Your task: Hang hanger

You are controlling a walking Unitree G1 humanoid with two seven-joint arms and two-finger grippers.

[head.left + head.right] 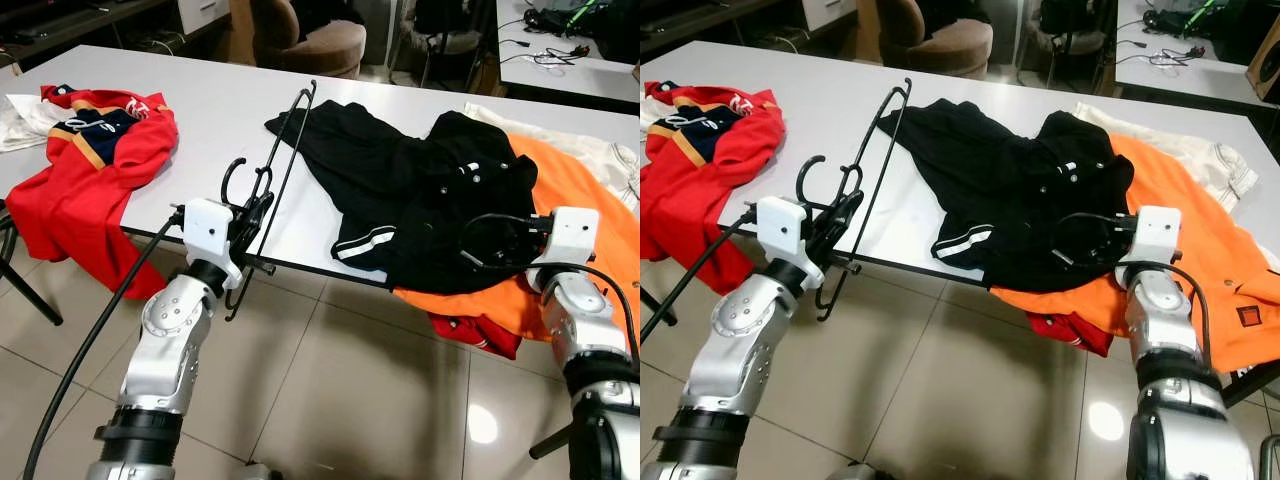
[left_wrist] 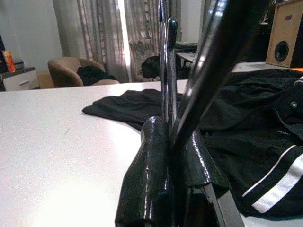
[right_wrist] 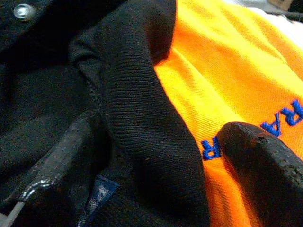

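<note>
At the lower left of the head view, the left tool [image 1: 252, 222] sits at the near edge of the white surface [image 1: 210, 120], its black fingers [image 2: 161, 175] pressed together on the thin black wire hanger [image 1: 283, 165]. The hanger's hook curls just beside the wrist housing and part of its frame dips below the surface edge, while its long wires run up and away toward the centre top of the frame, over the bare tabletop.

At the lower right, the right tool [image 1: 490, 240] lies on the black jacket [image 1: 420, 190]. Its fingers are spread, one on each side of the jacket's ribbed collar [image 3: 137, 123], one fingertip resting on the orange garment [image 1: 570, 250] with blue lettering.

The jacket sprawls across the middle of the surface, a white stripe at its hem, overlapping the orange garment. A red jersey [image 1: 95, 170] drapes over the left edge. Beyond the surface, at upper centre, stands a brown armchair [image 1: 310, 40].
</note>
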